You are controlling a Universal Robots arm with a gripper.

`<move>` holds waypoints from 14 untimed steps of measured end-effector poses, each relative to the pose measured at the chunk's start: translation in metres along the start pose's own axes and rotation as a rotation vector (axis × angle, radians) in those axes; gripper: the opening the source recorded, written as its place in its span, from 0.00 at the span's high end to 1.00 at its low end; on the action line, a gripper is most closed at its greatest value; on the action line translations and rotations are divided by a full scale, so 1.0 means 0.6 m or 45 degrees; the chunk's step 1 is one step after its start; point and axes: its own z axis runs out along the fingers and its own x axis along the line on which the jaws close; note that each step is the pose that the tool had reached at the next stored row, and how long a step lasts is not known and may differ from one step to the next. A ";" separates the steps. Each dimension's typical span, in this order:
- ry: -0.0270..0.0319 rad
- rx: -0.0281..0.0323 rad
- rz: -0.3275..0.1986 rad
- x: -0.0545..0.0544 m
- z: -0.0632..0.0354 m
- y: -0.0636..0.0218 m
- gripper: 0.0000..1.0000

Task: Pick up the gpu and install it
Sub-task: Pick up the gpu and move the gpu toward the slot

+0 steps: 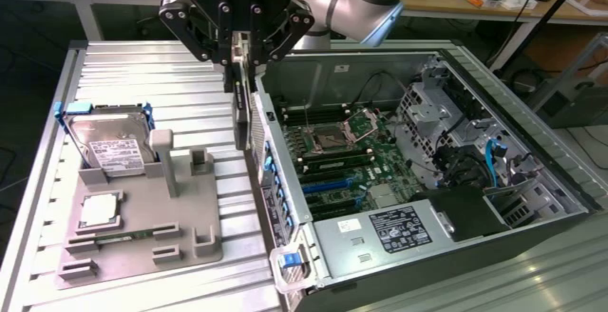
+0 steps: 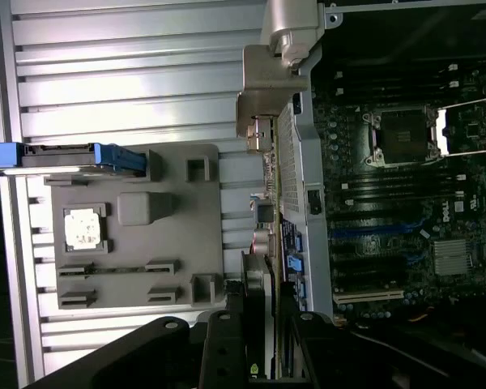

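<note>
One card, the gpu [image 1: 243, 112], hangs straight down from the claw [image 1: 243, 50], which is pinched narrow on its upper end. Its long axis is upright and it shows edge-on as a thin dark strip. It sits right at the rear wall [image 1: 285, 212] of the open case, roughly over the strip of bare desk between the wall and the grey holder [image 1: 190, 234]. Whether its lower end touches the wall cannot be told.

What matters is the offset. The board [image 1: 352, 159] and its blue slots [image 1: 328, 184] lie on the case floor, below the card and toward the exterior view's right. So the card is raised and close to the case but not over a slot, and I judge it not yet seated.

In the wrist view the gpu [image 2: 262, 279] runs away from the claw [image 2: 259, 332] along the wall's edge, holder on one side, board on the other.
</note>
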 end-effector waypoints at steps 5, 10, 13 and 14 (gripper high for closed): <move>0.0000 0.0000 0.000 -0.008 0.000 0.001 0.73; 0.0000 0.0000 0.000 -0.018 0.000 0.001 0.73; 0.0000 0.0000 0.000 -0.023 0.001 0.002 0.73; 0.0000 0.0000 0.000 -0.025 0.001 0.002 0.73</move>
